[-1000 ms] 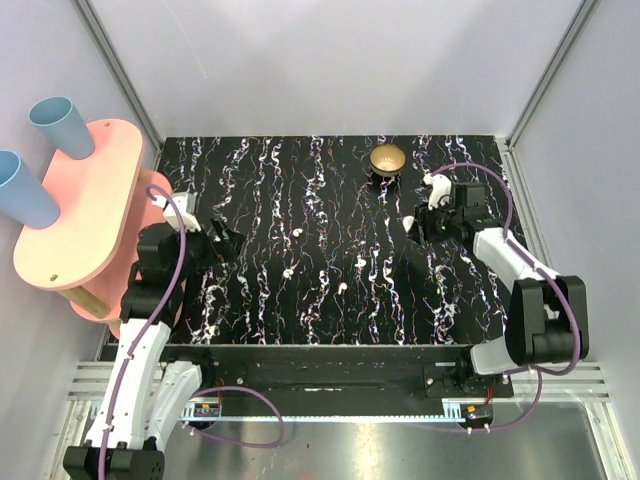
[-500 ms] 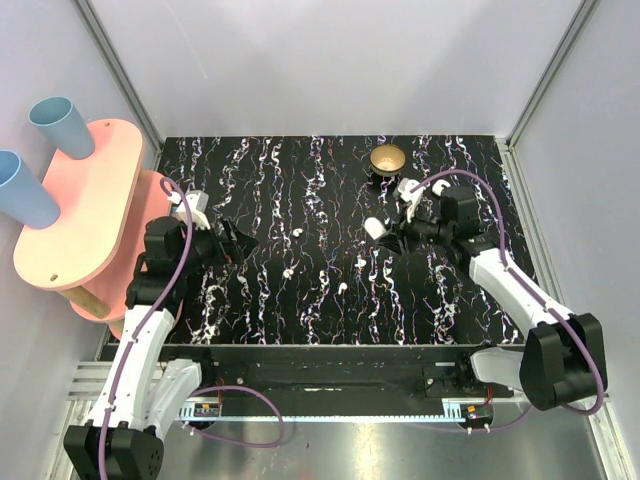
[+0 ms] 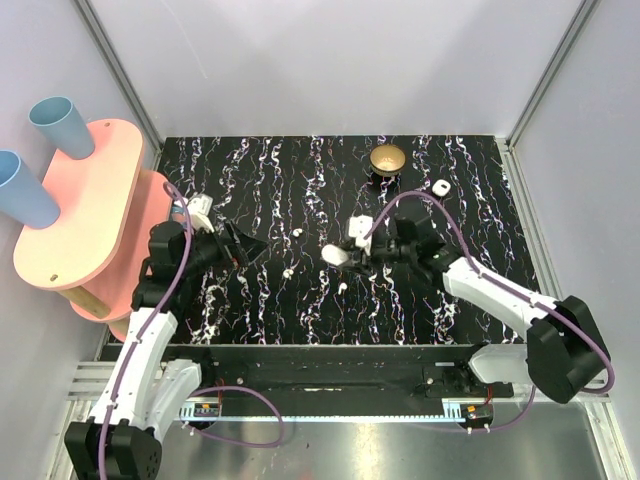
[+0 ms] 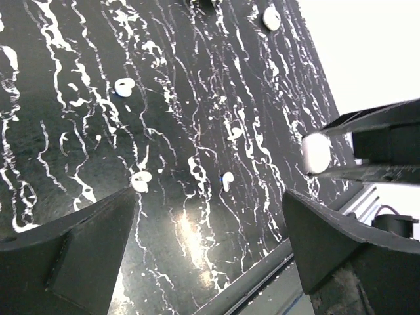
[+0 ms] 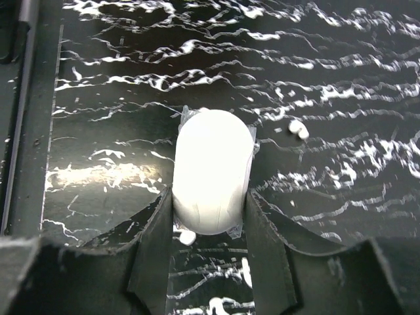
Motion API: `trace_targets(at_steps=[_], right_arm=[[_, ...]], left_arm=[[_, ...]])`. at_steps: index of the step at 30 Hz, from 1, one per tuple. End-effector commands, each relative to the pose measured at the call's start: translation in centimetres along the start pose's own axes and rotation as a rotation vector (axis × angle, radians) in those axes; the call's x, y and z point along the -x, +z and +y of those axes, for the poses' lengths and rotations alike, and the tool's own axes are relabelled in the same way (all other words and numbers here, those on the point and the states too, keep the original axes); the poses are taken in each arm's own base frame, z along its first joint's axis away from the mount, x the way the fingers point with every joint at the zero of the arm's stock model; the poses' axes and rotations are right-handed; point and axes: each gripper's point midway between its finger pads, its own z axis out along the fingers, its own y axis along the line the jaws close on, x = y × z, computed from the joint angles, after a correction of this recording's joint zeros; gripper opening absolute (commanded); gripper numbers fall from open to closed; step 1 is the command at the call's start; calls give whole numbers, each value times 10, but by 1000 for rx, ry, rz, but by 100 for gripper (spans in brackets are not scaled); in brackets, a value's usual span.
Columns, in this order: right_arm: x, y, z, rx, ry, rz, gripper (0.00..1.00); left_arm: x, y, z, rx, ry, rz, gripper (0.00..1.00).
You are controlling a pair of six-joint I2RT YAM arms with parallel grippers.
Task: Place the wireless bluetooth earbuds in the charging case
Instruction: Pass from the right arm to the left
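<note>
My right tool [image 5: 210,197] grips the charging case [image 5: 213,157] by its rounded sides, and my left tool [image 4: 209,197] gapes wide. Setting down hard on the table [image 5: 92,131] could squirt it loose.

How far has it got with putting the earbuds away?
Early on. Done: the right gripper has the charging case clamped between its fingers. In hand: that case is held over the table, near the earbuds. Left: the earbuds all lie loose there, and the left gripper is open and empty.
</note>
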Motion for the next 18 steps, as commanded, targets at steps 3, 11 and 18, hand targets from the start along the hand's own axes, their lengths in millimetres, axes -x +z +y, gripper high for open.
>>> trace_targets(at_steps=[3, 11, 18], right_arm=[[25, 20, 1, -110, -273, 19, 0], [35, 26, 6, -271, -332, 0, 0], [34, 33, 15, -279, -306, -2, 0]], left_arm=[[16, 1, -41, -128, 67, -36, 99], [-10, 13, -77, -207, 101, -22, 96], [-30, 21, -96, -266, 133, 29, 93]])
